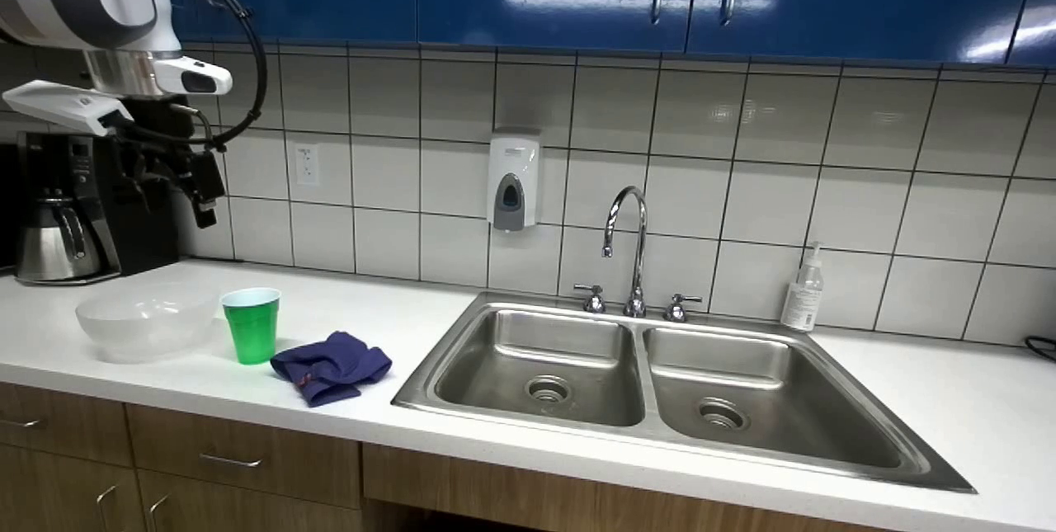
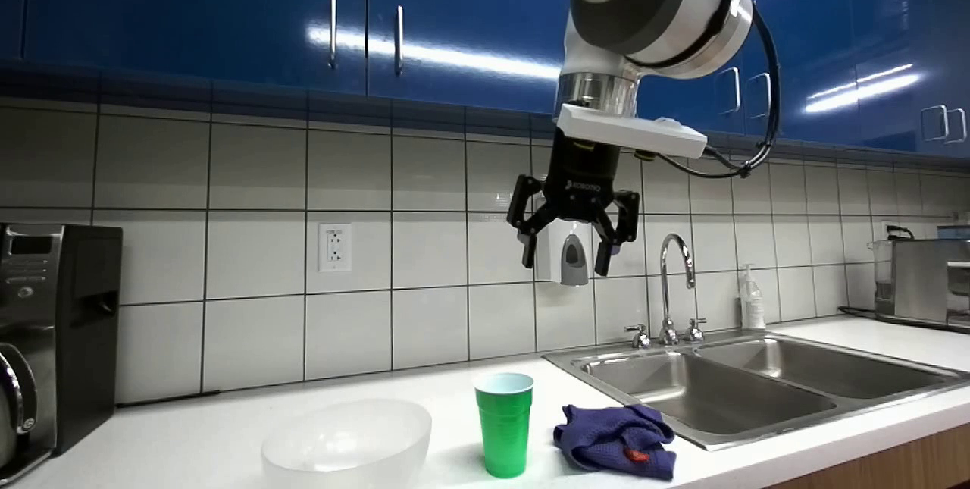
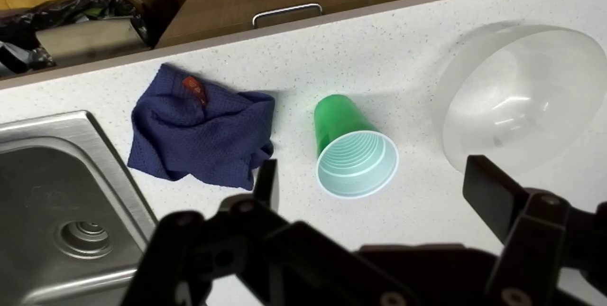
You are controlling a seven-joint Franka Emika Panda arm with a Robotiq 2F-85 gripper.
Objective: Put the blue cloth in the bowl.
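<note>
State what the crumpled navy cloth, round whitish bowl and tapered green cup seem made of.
Crumpled navy cloth: matte fabric, apparently woven, by its soft folds and fine texture.
Round whitish bowl: probably smooth translucent plastic, by its cloudy wall and bright glints; possibly frosted glass.
Tapered green cup: likely thin, slightly glossy plastic, by its sheen and ribbed pale inside.

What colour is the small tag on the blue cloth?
The tag on the blue cloth is reddish orange; the wrist view shows it best.
</note>
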